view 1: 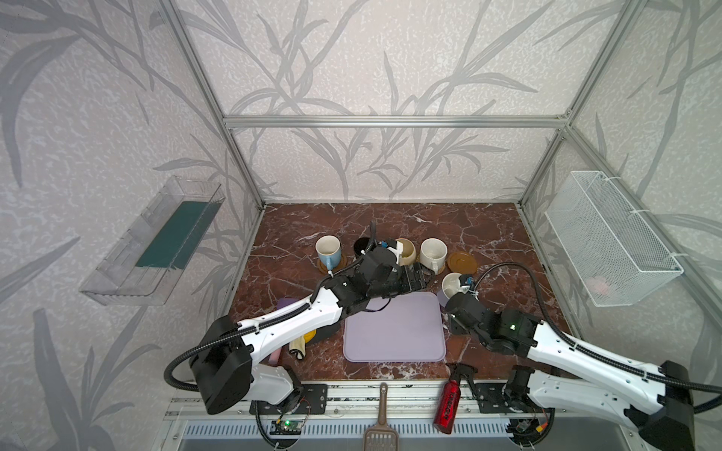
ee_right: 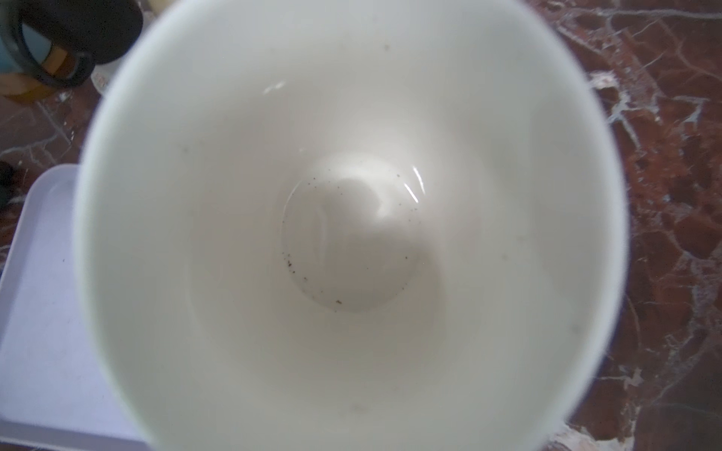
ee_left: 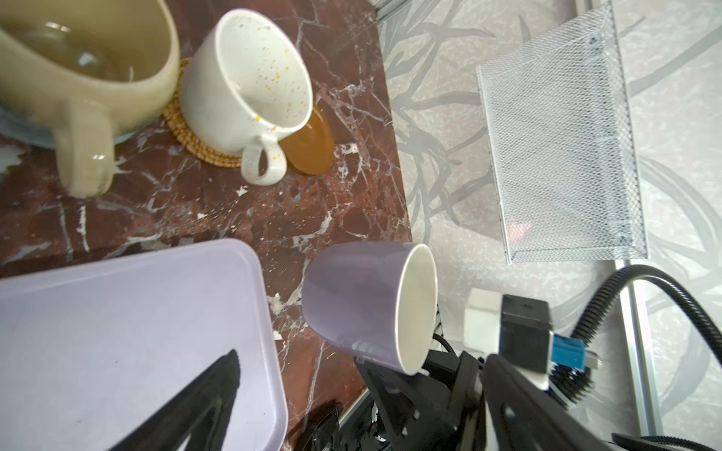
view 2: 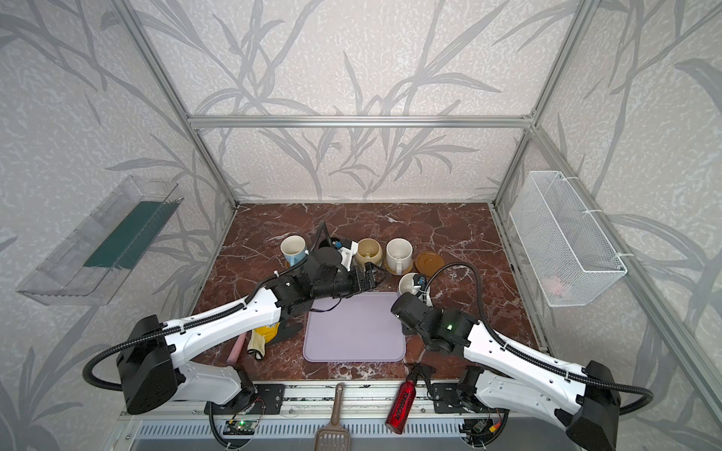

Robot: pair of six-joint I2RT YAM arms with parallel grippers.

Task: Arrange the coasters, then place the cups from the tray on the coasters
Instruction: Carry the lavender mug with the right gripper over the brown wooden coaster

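Four cups stand on coasters in a row across the tabletop's middle, toward its far edge: light blue cup (view 1: 328,250), black cup (view 1: 361,245), cream-yellow cup (view 1: 407,250) and speckled cup (view 1: 433,252), the last on the rattan coaster (ee_left: 187,134). The amber coaster (view 1: 462,262) at the row's right end is bare.

The tray (view 1: 394,332), near the front edge, is empty.

The right hand (view 1: 460,291) is closed on the lavender-grey cup (view 1: 452,285), apparently lifted, between the tray's far right corner and the bare coaster. The grip point is hidden. Judged: the last cup is bound for the one vacancy.

The left hand (view 1: 416,275), jaws apart and empty, hovers beyond the tray's far edge, likely keeping that path clear.
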